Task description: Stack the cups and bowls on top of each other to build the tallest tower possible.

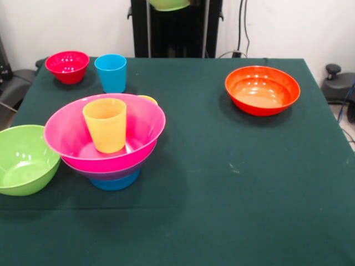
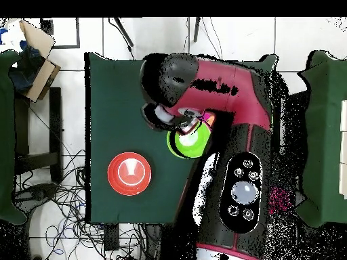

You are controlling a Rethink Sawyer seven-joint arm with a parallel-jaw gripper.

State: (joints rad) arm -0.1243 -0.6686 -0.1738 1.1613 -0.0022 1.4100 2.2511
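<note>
The tower stands at the left of the front view: a mid blue bowl (image 1: 115,180) at the bottom, a purple bowl (image 1: 105,173) on it, then the big pink bowl (image 1: 83,138) with the orange-yellow cup (image 1: 105,124) upright inside. A pale yellow cup (image 1: 148,100) peeks out behind the pink rim. The big lime green bowl (image 1: 22,160) sits beside the tower. The small red bowl (image 1: 67,66) and the sky blue cup (image 1: 111,72) stand farther back. The orange bowl (image 1: 262,90) (image 2: 130,173) sits alone. My gripper (image 2: 190,127) holds the small green bowl (image 1: 169,4) (image 2: 188,143) high above the table.
The dark green tablecloth (image 1: 222,183) covers the table. In the overhead view the arm (image 2: 223,81) hides the tower side of the table. Cables and a cardboard box (image 2: 34,47) lie on the floor beyond the table's edge.
</note>
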